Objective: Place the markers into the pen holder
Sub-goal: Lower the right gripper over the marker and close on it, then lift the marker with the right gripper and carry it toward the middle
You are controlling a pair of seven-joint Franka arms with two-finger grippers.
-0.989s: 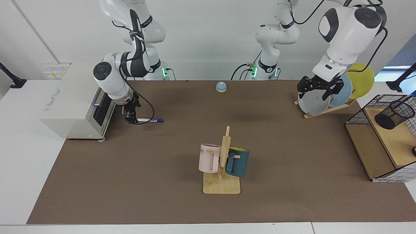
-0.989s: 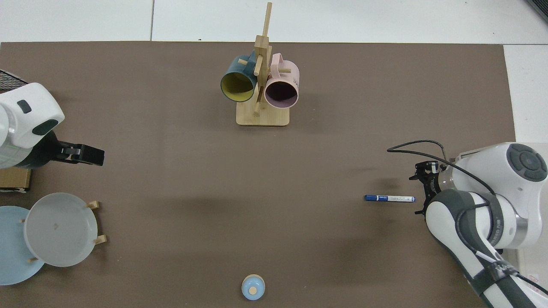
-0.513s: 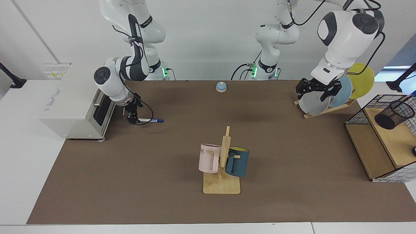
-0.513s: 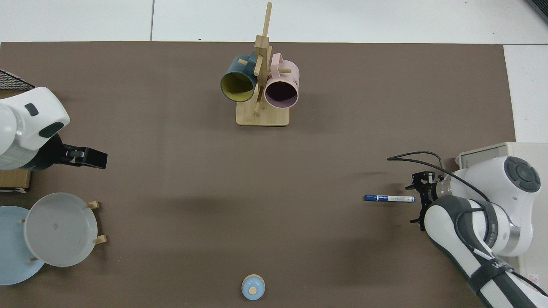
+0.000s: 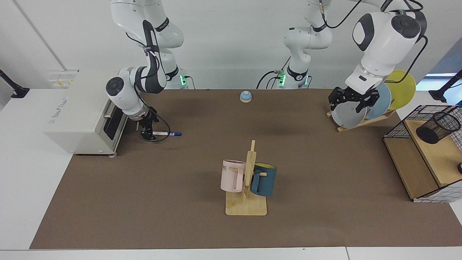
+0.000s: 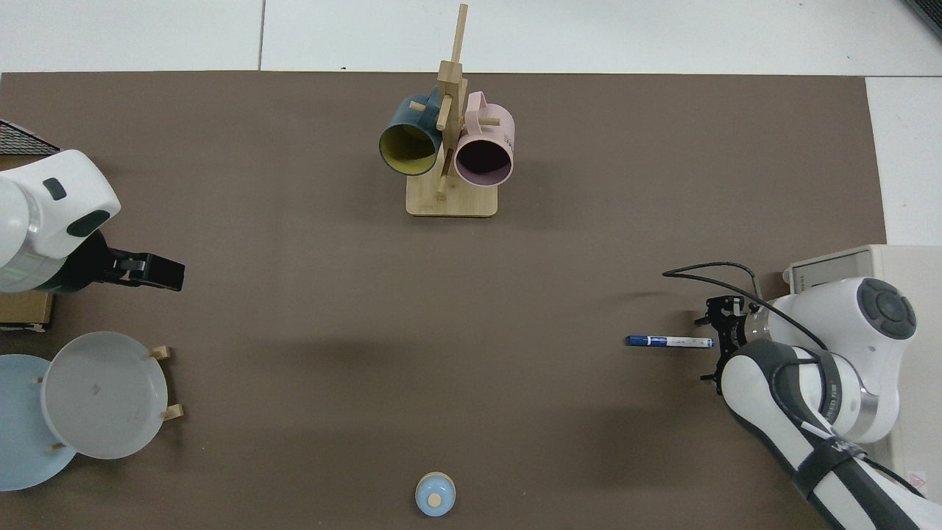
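One marker (image 5: 166,134) is left lying near the table's toaster-side edge; the right gripper (image 5: 146,135) is coming down to its white end, fingers spread, ready to grasp it. The left gripper (image 5: 355,103) waits open by the plates, and the holder (image 5: 437,127) stands far off.

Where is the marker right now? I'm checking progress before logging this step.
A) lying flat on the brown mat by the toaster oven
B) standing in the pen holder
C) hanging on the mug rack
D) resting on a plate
A: the marker lies flat on the brown mat, at the right gripper, far from the pen holder.
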